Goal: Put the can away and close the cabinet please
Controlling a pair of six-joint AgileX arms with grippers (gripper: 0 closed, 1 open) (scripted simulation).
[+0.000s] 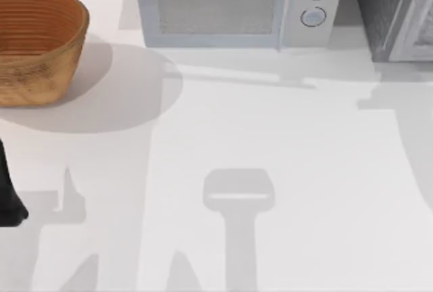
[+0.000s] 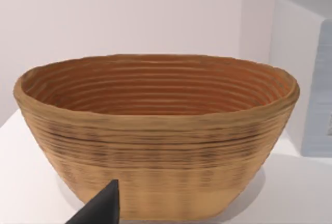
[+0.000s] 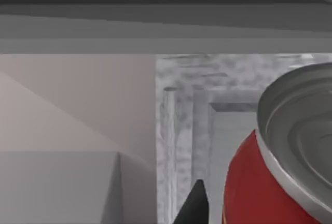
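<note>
The can (image 3: 282, 151) is red with a silver lid and hangs tilted close in front of the right wrist camera. My right gripper (image 3: 257, 211) is shut on it, and one black fingertip (image 3: 195, 203) shows just beside the can's red wall. Behind the can is the grey mottled cabinet (image 3: 181, 125), with a dark shelf edge running above. In the top view the cabinet (image 1: 399, 15) stands at the back right corner of the table. My left gripper (image 2: 101, 211) is parked low in front of the basket, and its arm (image 1: 9, 197) sits at the table's left edge.
A woven wicker basket (image 1: 34, 42) stands at the back left, and the left wrist view looks into the basket (image 2: 155, 130). A white microwave (image 1: 233, 8) is at the back middle. The white tabletop (image 1: 270, 143) carries the arms' shadows.
</note>
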